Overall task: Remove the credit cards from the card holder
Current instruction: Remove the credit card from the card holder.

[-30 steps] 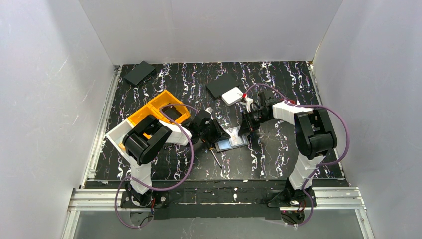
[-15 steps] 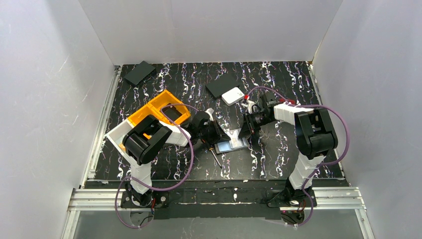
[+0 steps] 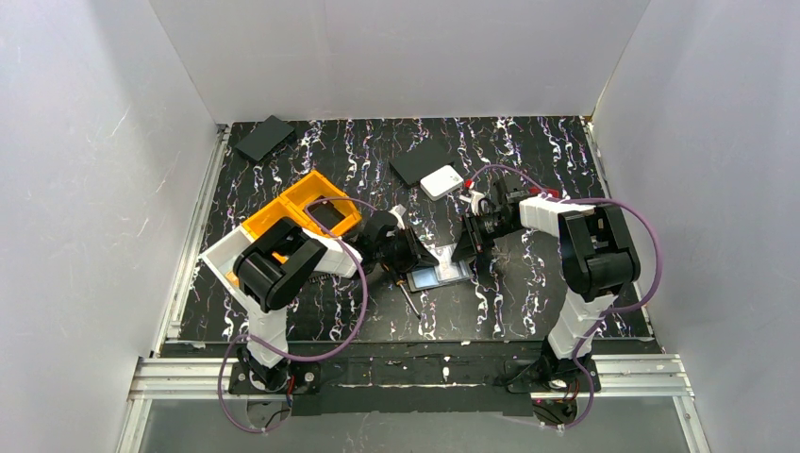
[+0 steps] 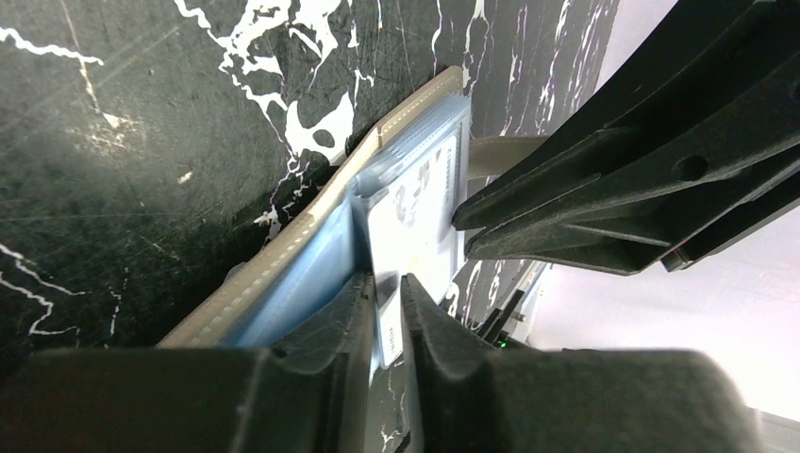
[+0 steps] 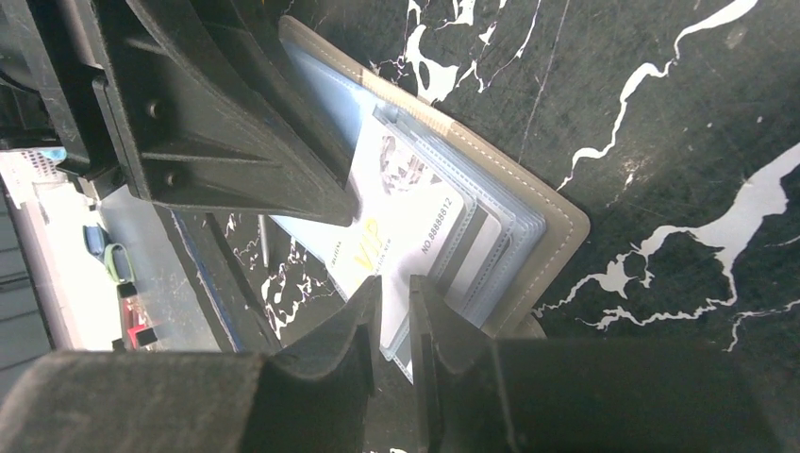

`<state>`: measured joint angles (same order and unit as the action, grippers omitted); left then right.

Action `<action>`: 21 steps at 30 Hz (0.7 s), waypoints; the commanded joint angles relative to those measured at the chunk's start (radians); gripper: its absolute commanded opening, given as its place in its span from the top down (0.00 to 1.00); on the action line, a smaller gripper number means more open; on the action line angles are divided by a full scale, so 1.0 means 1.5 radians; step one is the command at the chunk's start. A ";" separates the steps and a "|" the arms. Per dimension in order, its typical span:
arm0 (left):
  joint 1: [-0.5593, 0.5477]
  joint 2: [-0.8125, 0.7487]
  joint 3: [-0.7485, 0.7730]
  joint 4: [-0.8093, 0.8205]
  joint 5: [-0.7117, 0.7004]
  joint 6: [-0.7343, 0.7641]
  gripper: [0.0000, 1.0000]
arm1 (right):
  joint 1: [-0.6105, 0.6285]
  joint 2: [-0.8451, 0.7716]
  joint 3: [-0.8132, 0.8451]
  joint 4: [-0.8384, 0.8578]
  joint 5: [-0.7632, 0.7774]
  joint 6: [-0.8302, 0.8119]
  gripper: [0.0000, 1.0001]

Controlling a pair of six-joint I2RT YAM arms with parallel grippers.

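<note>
Top external view: card holder (image 3: 443, 272) lies open mid-desk, between both grippers.
Left gripper (image 4: 387, 293): nearly closed, pinching the edge of a pale credit card (image 4: 415, 222).
Right gripper (image 5: 394, 293): narrow gap over the holder's clear sleeves; can't tell if it grips.

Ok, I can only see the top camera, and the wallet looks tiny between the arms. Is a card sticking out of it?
Observer: Yes. The left wrist camera shows a white card poking from the open card holder, its edge pinched in the left tool.
Operator: What's the other one doing?
Observer: The right tool straddles the card stack's opposite edge; I can't tell whether it's gripping.
Operator: Does the card say anything?
Observer: On the right wrist camera it reads "VIP" in gold, plus a number.
</note>
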<state>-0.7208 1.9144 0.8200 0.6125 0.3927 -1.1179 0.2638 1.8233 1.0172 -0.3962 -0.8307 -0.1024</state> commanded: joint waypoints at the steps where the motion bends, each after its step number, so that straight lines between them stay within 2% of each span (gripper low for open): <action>1: -0.005 0.001 0.005 0.055 0.035 -0.019 0.83 | 0.001 0.030 -0.007 0.007 0.013 -0.001 0.74; 5: -0.005 0.008 -0.002 0.074 0.037 -0.035 0.77 | 0.001 0.036 -0.008 0.006 0.007 0.000 0.74; 9: -0.005 0.021 -0.011 0.100 0.039 -0.058 0.75 | 0.001 0.040 -0.010 0.006 0.005 0.001 0.73; 11: -0.005 0.024 -0.018 0.113 0.038 -0.068 0.80 | 0.001 0.043 -0.010 0.006 0.005 0.001 0.73; 13: -0.005 0.025 -0.020 0.120 0.037 -0.072 0.96 | 0.001 0.047 -0.009 0.006 0.011 0.001 0.73; 14: -0.005 0.026 -0.021 0.121 0.036 -0.072 1.00 | 0.001 0.047 -0.009 0.005 0.014 0.000 0.73; 18: -0.002 0.017 -0.029 0.122 0.032 -0.064 1.00 | 0.001 0.045 -0.007 0.002 0.051 -0.001 0.69; 21: 0.017 -0.013 -0.067 0.121 0.044 -0.046 1.00 | -0.003 0.049 -0.008 0.005 0.120 -0.001 0.66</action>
<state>-0.7086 1.9556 0.7666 0.7738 0.4198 -1.2144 0.2527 1.8538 1.0183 -0.3935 -0.8776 -0.0658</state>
